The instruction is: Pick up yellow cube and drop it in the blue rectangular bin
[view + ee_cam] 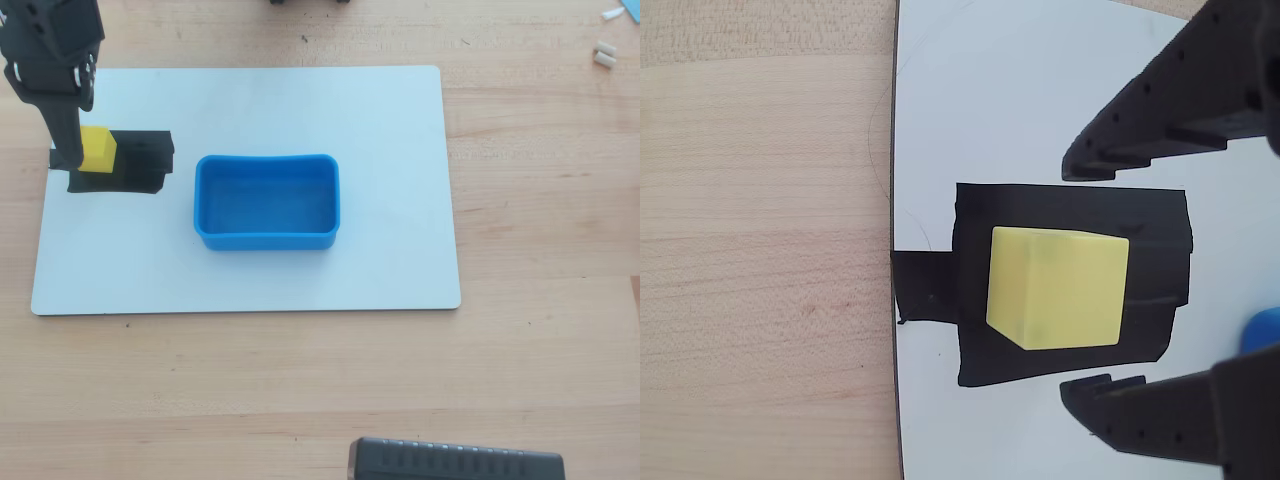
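The yellow cube (98, 148) sits on a black tape patch (135, 165) at the left end of a white board (380, 130). In the wrist view the cube (1058, 287) lies between my two black fingers (1120, 140), with a gap on each side. My gripper (1072, 278) is open and not touching the cube. In the overhead view the gripper (78, 150) comes down from the top left and partly covers the cube's left side. The blue rectangular bin (267, 236) stands empty in the middle of the board, to the right of the cube.
The board lies on a wooden table (540, 380). A dark ribbed object (455, 462) is at the bottom edge. Small white bits (603, 55) lie at the top right. The bin's blue edge (1262, 332) shows at the right of the wrist view.
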You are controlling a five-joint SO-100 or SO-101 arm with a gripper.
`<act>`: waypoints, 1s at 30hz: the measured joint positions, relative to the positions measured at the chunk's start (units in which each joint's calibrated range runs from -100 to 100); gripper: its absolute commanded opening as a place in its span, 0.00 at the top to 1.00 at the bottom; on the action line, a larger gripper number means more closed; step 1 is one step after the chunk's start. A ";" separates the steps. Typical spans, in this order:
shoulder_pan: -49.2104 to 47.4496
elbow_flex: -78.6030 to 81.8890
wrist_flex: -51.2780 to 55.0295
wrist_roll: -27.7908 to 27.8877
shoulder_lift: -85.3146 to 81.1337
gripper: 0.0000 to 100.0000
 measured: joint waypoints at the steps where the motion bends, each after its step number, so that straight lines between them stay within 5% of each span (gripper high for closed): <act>1: 0.00 0.00 0.00 0.00 0.53 0.64; 12: -0.08 -1.10 -1.59 -0.20 5.77 0.66; 22: -0.64 -1.10 -2.12 -0.20 7.28 0.82; 30: -0.87 -1.30 -0.53 -1.07 7.28 0.83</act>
